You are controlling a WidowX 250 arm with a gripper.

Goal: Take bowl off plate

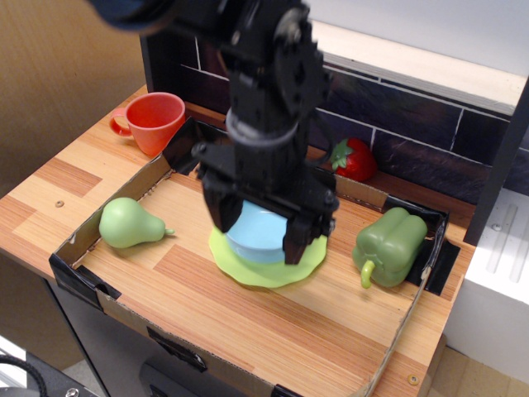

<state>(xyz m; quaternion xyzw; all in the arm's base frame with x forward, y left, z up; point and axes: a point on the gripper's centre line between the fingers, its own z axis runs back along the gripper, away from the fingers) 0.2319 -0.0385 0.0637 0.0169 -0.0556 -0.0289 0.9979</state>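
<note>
The light-blue bowl [254, 236] sits on the lime-green plate [269, 271] in the middle of the cardboard tray. My gripper [258, 238] hangs straight down over the bowl with its jaws open. One black finger [220, 213] stands at the bowl's left side and the other [299, 241] at its right front side. I cannot tell whether the fingers touch the bowl. The back of the bowl and of the plate is hidden behind the gripper.
A green pear [129, 222] lies at the tray's left, a green bell pepper [390, 244] at its right. A strawberry [355, 160] sits at the back by the dark brick wall. An orange-red cup [155, 121] stands outside the shallow cardboard tray [76, 273], back left.
</note>
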